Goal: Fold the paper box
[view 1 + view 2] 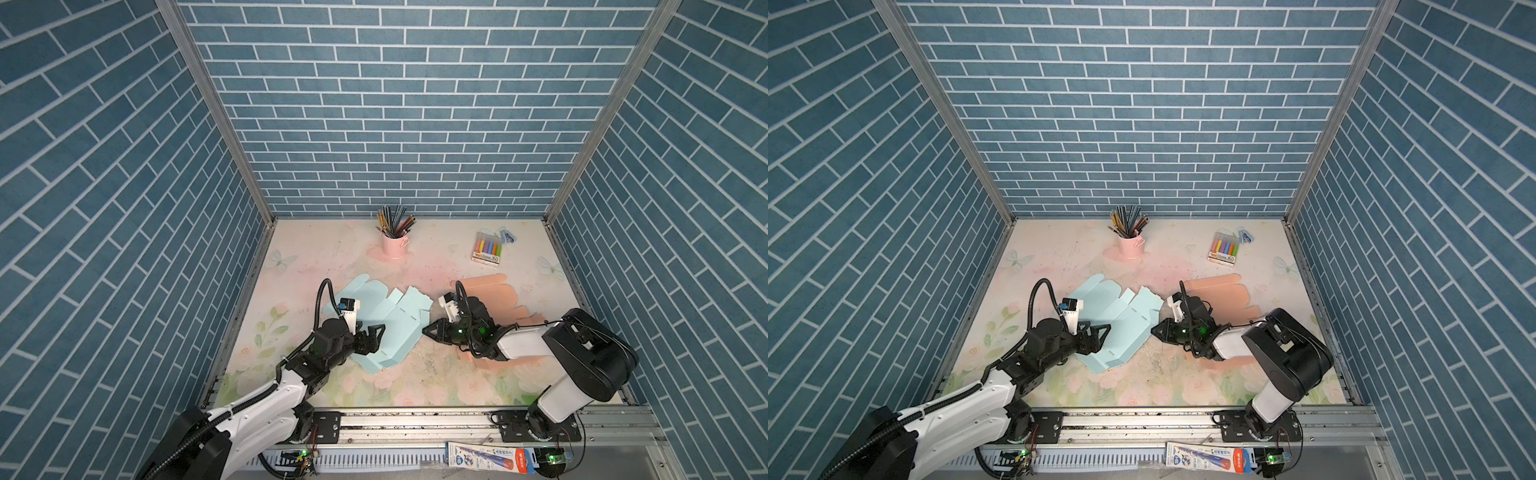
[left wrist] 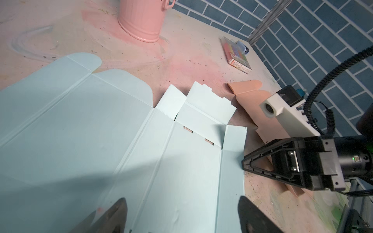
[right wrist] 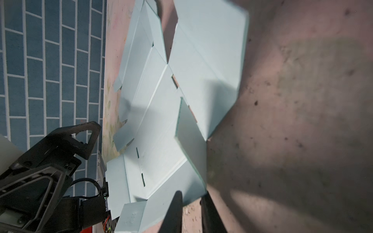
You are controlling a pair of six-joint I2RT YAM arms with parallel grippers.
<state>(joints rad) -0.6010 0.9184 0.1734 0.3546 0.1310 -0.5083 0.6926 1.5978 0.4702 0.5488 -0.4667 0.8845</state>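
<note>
The paper box (image 1: 386,324) (image 1: 1121,320) is a light blue blank lying mostly flat in the middle of the table, with a few side flaps raised. My left gripper (image 1: 372,338) (image 1: 1100,332) hovers open over its near left part; in the left wrist view the wide-spread gripper (image 2: 181,201) has blue paper (image 2: 101,131) below it. My right gripper (image 1: 426,330) (image 1: 1154,330) sits at the blank's right edge. In the right wrist view its fingers (image 3: 190,193) stand a narrow gap apart, and the edge of a raised flap (image 3: 189,141) reaches between the fingertips.
A pink bucket of pencils (image 1: 394,245) stands at the back. A pack of markers (image 1: 487,249) lies at the back right. An orange paper blank (image 1: 494,291) lies flat under and behind my right arm. Blue brick walls close three sides.
</note>
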